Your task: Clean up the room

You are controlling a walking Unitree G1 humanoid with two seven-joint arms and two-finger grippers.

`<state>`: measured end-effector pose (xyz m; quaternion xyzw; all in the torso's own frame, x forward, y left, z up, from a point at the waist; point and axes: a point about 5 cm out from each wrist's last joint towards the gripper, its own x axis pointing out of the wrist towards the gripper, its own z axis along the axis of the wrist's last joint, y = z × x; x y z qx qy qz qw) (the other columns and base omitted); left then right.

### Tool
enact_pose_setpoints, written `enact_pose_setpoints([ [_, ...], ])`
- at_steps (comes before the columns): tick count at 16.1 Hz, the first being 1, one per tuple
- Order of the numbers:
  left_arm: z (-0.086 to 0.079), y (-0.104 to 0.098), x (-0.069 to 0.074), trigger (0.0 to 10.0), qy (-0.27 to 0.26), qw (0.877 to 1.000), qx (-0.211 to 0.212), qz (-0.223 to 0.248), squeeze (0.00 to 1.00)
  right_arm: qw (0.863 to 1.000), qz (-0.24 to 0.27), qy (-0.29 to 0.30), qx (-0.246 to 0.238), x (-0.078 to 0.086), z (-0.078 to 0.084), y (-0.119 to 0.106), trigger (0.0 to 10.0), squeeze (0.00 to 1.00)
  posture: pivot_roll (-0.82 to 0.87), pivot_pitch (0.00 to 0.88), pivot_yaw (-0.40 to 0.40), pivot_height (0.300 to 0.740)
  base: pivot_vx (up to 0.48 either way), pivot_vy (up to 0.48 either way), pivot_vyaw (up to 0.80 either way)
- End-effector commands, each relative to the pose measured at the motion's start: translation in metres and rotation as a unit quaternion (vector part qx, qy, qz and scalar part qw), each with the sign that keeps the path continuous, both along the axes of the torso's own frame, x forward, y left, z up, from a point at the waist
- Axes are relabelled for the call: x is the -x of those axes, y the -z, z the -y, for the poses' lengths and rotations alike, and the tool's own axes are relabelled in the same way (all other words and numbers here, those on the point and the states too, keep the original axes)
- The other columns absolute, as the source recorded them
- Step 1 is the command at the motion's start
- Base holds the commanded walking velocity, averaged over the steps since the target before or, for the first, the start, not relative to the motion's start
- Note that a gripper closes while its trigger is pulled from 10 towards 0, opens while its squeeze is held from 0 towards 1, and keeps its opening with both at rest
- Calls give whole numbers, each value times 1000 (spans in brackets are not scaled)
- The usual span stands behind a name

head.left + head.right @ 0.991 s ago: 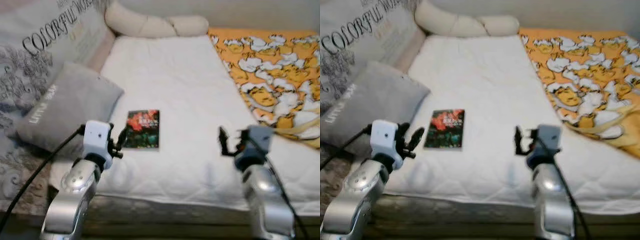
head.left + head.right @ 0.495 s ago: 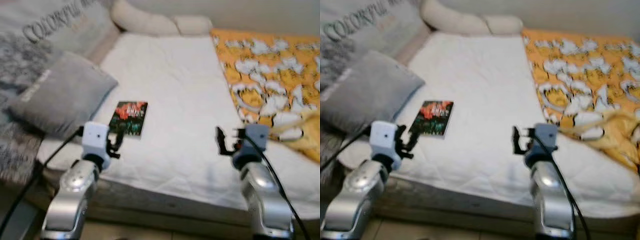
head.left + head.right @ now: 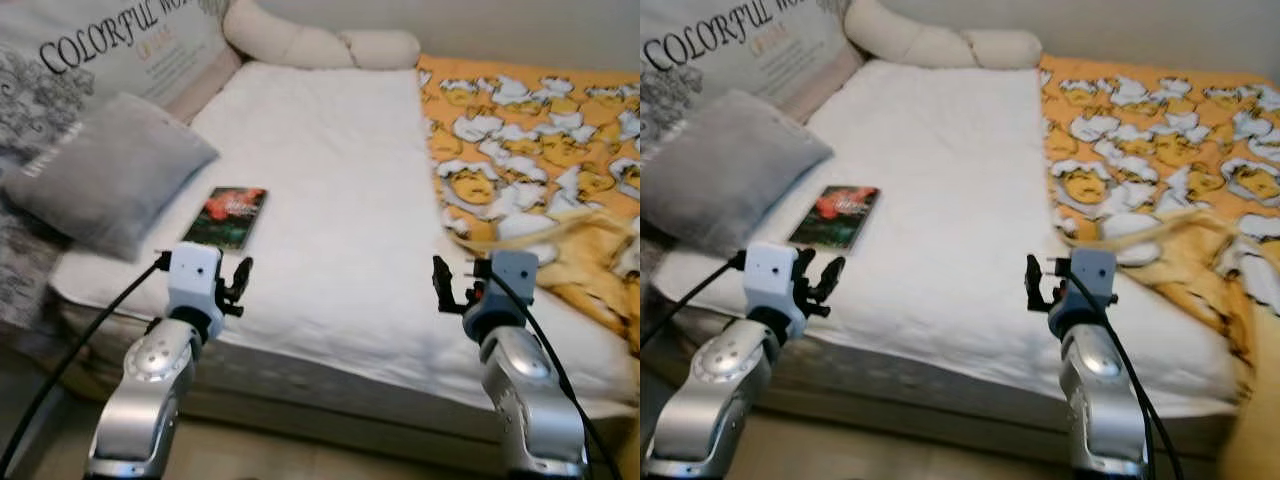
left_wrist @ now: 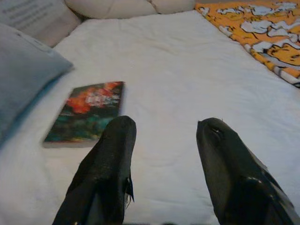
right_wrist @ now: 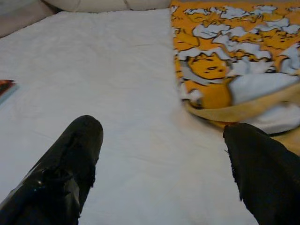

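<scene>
At the far left a printed cushion (image 3: 60, 70) with lettering leans at the bed's side, and a grey pillow (image 3: 105, 185) lies against it on the white mattress (image 3: 330, 200). Just beside the pillow's lower corner lies a book (image 3: 225, 216) with a dark red and green cover, flat, near the mattress's near edge. The left gripper (image 3: 238, 283) hovers over that edge, short of the book and a little to its right; in the left wrist view its two black fingers (image 4: 105, 173) stand apart with nothing between them, the book lying ahead of the left-hand one. The middle of the mattress is bare up to the cream bolster pillows (image 3: 320, 45) at the head. Further right the right gripper (image 3: 441, 285) hangs over the mattress edge, its fingers spread wide and empty, facing a rumpled orange cartoon-print blanket (image 3: 540, 160) that covers the right side of the bed.

The book looks like the thing to tidy. The risk, as I judge it: it lies flat on soft bedding, so fingers may slide over the cover or pinch the sheet, and a sideways nudge could push it under the pillow
</scene>
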<state>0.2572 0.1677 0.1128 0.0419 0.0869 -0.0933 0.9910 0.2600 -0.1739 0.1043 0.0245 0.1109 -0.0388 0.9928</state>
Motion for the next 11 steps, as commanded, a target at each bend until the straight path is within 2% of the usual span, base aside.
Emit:
enact_pose_setpoints([
  [1,5,-1,-1,10000,7,1000,1,1,0,1000,-6,11,6,2,8,1,10000,1000,-7,0,7,740,0,-364,0],
  [11,6,0,-1,10000,8,1000,0,3,0,1000,-7,8,12,1,9,1,10000,1000,-5,0,6,740,0,-361,0],
])
